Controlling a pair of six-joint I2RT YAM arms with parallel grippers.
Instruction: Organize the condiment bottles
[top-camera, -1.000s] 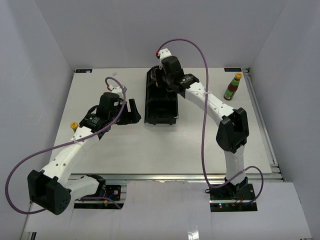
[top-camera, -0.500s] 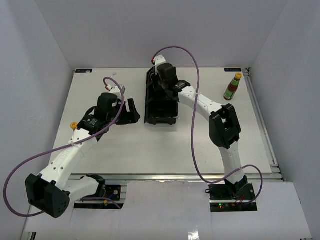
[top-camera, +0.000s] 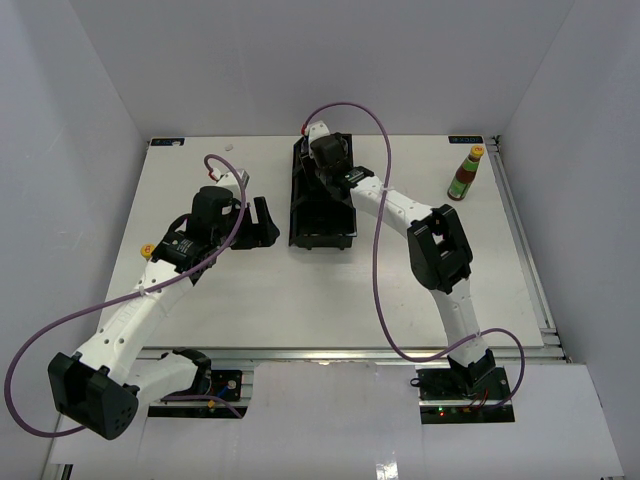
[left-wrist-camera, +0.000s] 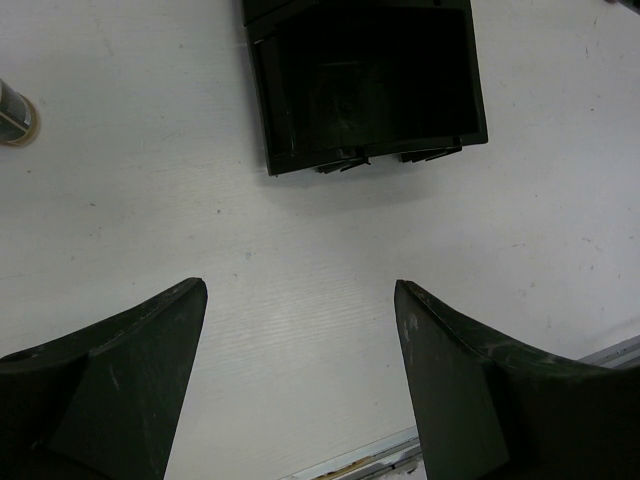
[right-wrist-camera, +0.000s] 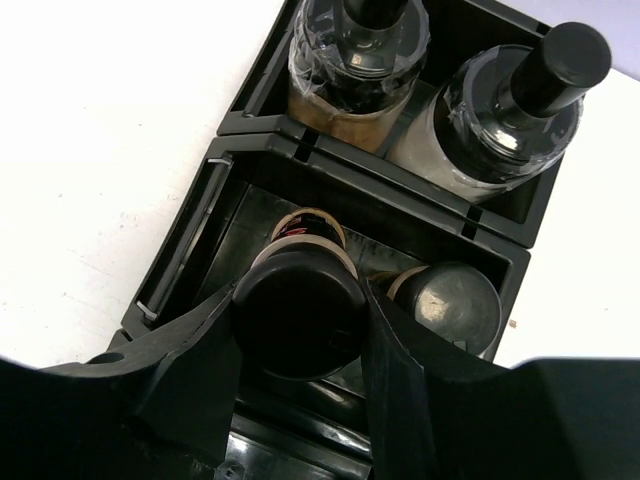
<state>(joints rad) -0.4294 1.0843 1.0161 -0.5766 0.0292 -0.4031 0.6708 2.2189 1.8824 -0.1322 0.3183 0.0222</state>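
Tabletop (top-camera: 230, 310) — four jars (right-wrist-camera: 515, 100) in tray (right-wrist-camera: 183, 258), two sauce bottles (top-camera: 464, 175) outside — right claw (right-wrist-camera: 298, 332) clamps one jar (right-wrist-camera: 298, 300), left claw (left-wrist-camera: 300, 330) wide.

Top view: fixed above and behind my bases, facing down and forward, far enough to take in the whole table (top-camera: 250, 290) and both my arms. Left wrist view: faces down past my left fingers (left-wrist-camera: 120, 380) from well above the table, catching one end of the tray (left-wrist-camera: 365, 90). Right wrist view: faces down into the tray, very close, the jar (right-wrist-camera: 300, 310) between my right fingers (right-wrist-camera: 170, 370) filling the centre. All three share the tray.
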